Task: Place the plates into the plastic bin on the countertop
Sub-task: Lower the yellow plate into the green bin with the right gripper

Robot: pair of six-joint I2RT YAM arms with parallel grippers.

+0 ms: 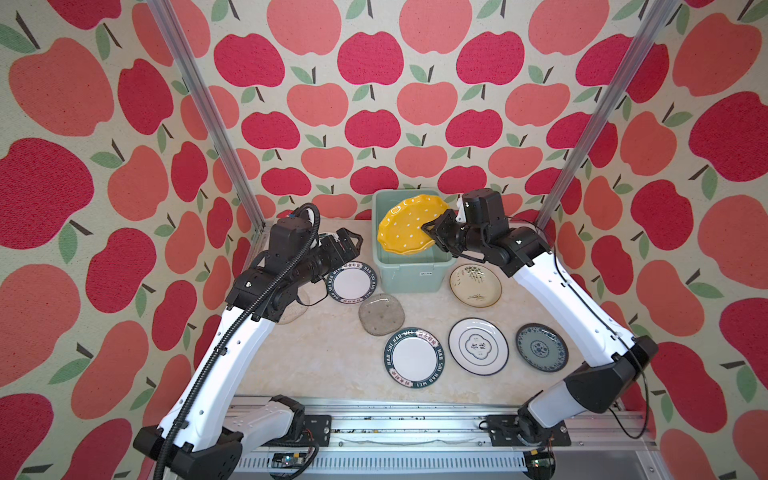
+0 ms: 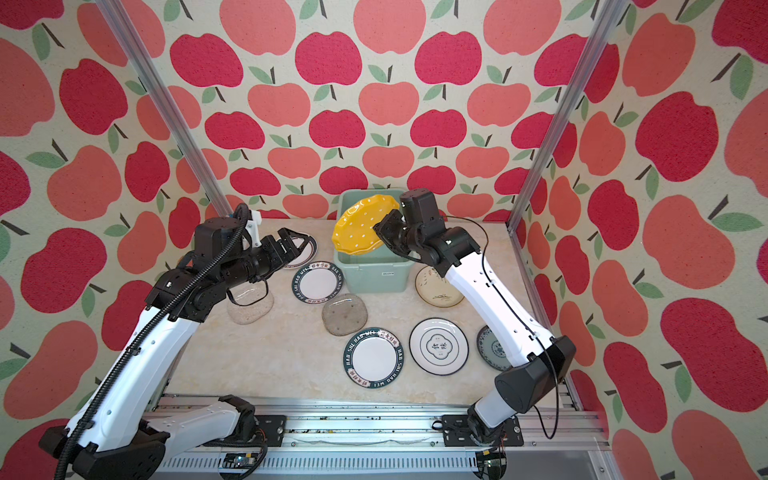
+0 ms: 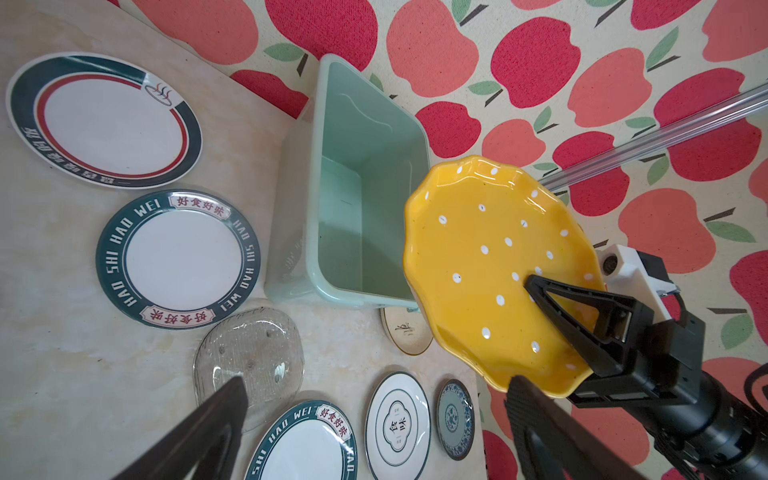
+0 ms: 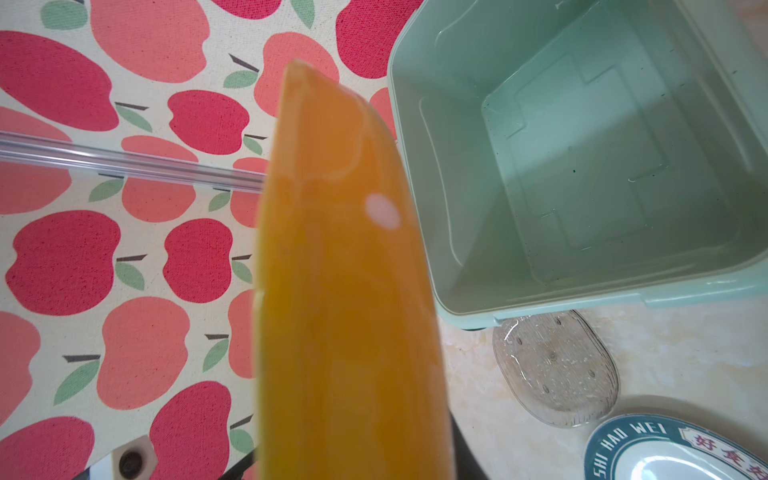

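- Bright, even, diffuse light is filling both top views, throwing faint shadows on the countertop [image 1: 324, 353].
- The wide lens is stretching the apple-patterned walls [image 1: 62, 208] toward the frame edges.
- In the right wrist view the yellow plate [image 4: 345, 291] is blurring, too near the lens.
- In the left wrist view the left gripper [image 3: 377, 380] is showing fingers [image 3: 208, 428] out of focus, and the clear glass plate [image 3: 249, 357] is glinting.

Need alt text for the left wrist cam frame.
The right gripper holds a yellow dotted scalloped plate raised and tilted near the empty mint-green bin. Seven more plates lie flat on the marble countertop; the open left gripper frames the foreground.
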